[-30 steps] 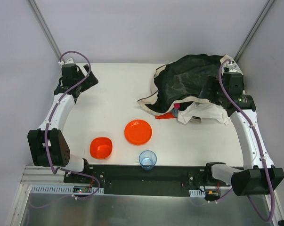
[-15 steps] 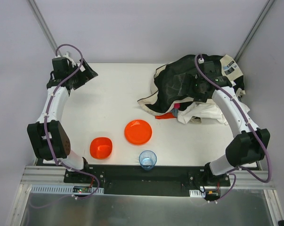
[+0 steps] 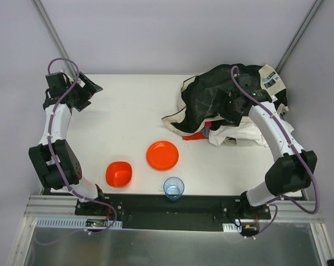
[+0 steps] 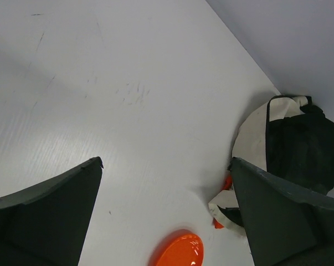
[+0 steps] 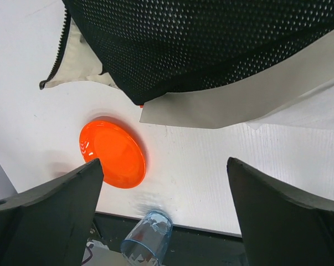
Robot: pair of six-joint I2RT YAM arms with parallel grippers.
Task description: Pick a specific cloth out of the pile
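The pile sits at the table's far right, with black mesh on top and cream cloth below. Only a small edge of the orange-red cloth shows, under the pile's front left edge. It also shows in the left wrist view and as a sliver in the right wrist view. My right gripper hangs over the black mesh, open and empty. My left gripper is at the far left corner, open and empty, far from the pile.
An orange plate lies at mid-table. An orange bowl and a clear blue cup stand near the front edge. The plate and cup also show in the right wrist view. Grey walls enclose the table.
My right arm swung from the right edge in over the pile's black mesh. My left arm drew back further toward the far left corner. The pile has not visibly moved.
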